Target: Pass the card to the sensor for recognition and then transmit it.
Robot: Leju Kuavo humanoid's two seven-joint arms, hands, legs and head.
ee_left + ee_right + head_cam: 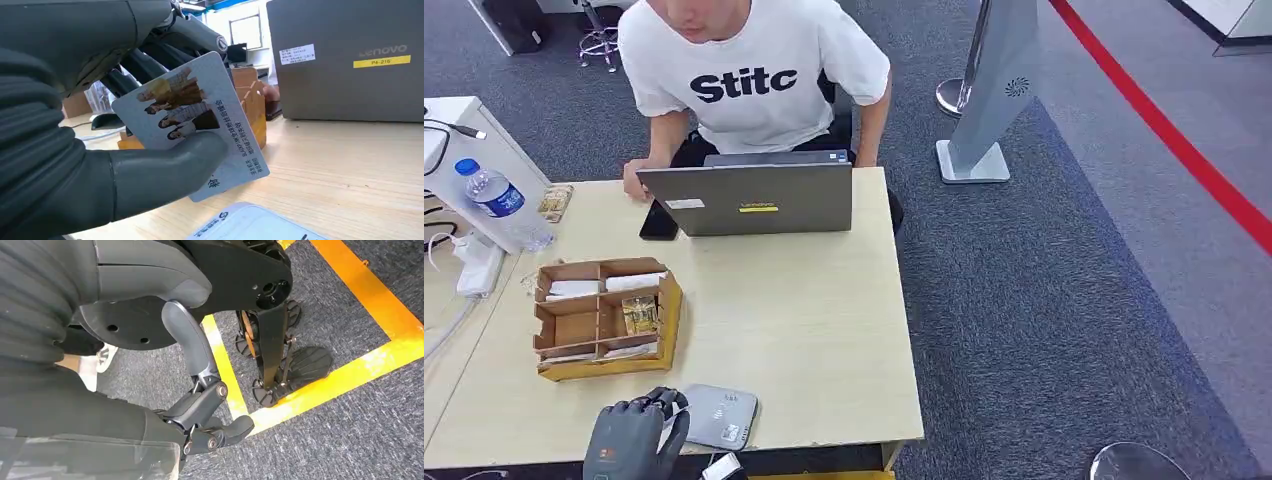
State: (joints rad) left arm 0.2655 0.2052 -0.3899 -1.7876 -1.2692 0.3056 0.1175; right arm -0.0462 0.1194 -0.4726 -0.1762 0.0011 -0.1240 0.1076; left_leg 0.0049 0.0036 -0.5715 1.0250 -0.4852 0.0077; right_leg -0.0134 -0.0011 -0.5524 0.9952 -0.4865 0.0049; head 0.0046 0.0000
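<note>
Card (200, 125) pinched in your left hand (629, 435), tilted above sensor (719, 415) at bench's near edge, ready for reading; right hand (210, 415) hangs curled, empty.

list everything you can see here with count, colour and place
card: 1, white with printed photos, held over the reader
card reader: 1, grey, near edge of the table
table: 1, light wood, in front of the robot
cardboard box: 1, brown with compartments, left part of the table
laptop: 1, grey, open at the far edge of the table
phone: 1, black, beside the laptop
water bottle: 1, clear with blue cap, far left
person: 1, white T-shirt, seated behind the laptop
sign stand: 1, silver, on the carpet to the right
left hand: 1, dark grey, holds the card
right hand: 1, dark grey, hanging over the floor, fingers curled, holding nothing
</note>
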